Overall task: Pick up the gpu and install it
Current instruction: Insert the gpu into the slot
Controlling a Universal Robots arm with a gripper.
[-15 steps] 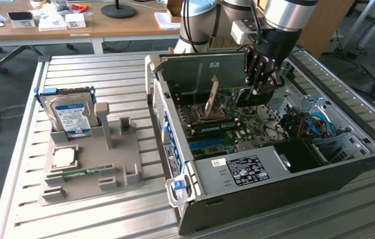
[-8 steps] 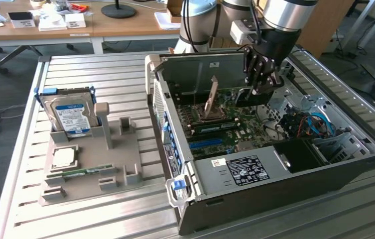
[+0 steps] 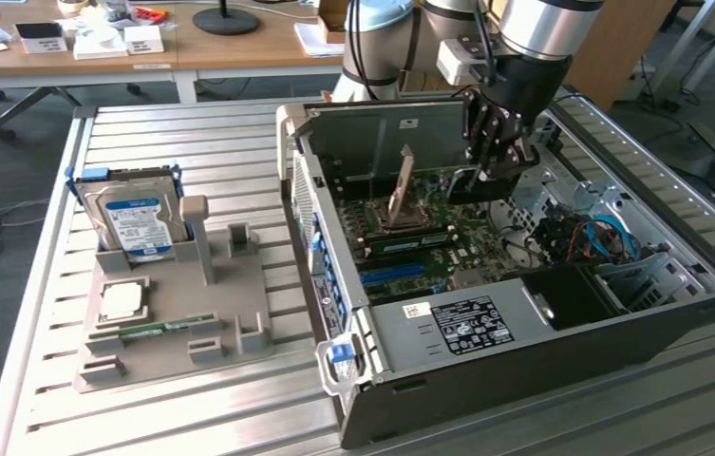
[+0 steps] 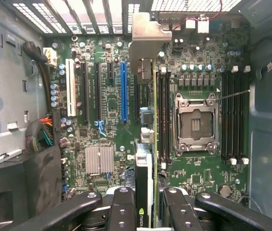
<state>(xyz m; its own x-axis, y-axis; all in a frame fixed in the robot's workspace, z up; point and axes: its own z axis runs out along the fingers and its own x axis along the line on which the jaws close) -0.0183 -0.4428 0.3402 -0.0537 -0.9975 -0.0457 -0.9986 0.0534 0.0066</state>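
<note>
My gripper [image 3: 499, 157] reaches down into the open computer case [image 3: 661, 313] and is shut on the gpu [image 3: 474, 185], which shows as a dark card under the fingers. In the wrist view the gpu [image 4: 144, 168] hangs edge-on between the two black fingers [image 4: 121, 207], with its green board edge, black cooler and silver bracket [image 4: 145, 33] visible. It hovers over the motherboard [image 4: 102, 125], between the blue slot [image 4: 123, 91] and the black memory slots [image 4: 164, 115]. Whether its lower edge touches a slot is hidden.
The open CPU socket [image 4: 196, 122] lies beside the card. Cables [image 3: 592, 237] and a drive bay fill the case's right end. On the exterior view's left, a grey fixture [image 3: 224, 285] holds a hard drive [image 3: 136, 223], a processor [image 3: 122, 299] and a memory stick [image 3: 167, 326].
</note>
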